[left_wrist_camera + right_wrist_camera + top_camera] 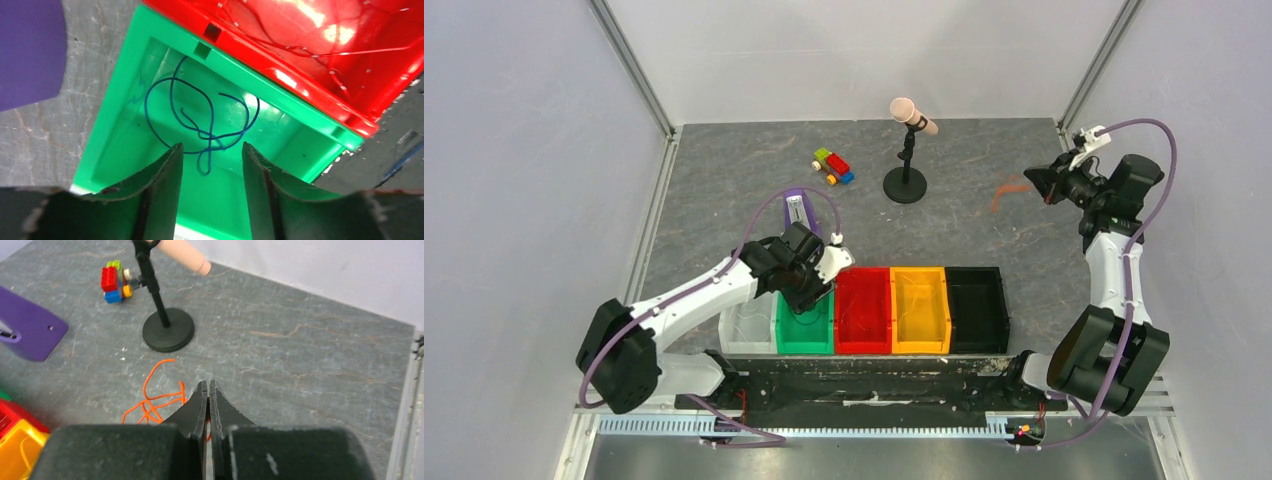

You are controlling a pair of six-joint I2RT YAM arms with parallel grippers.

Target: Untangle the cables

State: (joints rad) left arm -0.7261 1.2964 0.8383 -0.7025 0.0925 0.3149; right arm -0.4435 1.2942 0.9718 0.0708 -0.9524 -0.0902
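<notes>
A dark blue wire (212,120) lies looped on the floor of the green bin (107,115). My left gripper (212,146) is open and empty just above it, over the green bin (804,335) in the top view. My right gripper (207,381) is shut on an orange wire (146,401), which trails down to the left over the grey table. In the top view the right gripper (1036,180) is at the back right with the orange wire (1002,190) hanging from it. Thin red wires lie in the red bin (300,30).
A row of bins stands at the near edge: clear (749,325), green, red (862,310), yellow (919,310), black (977,310). A microphone stand (906,185) and a toy brick car (833,166) stand at the back. A purple flat piece (799,210) lies near the left arm.
</notes>
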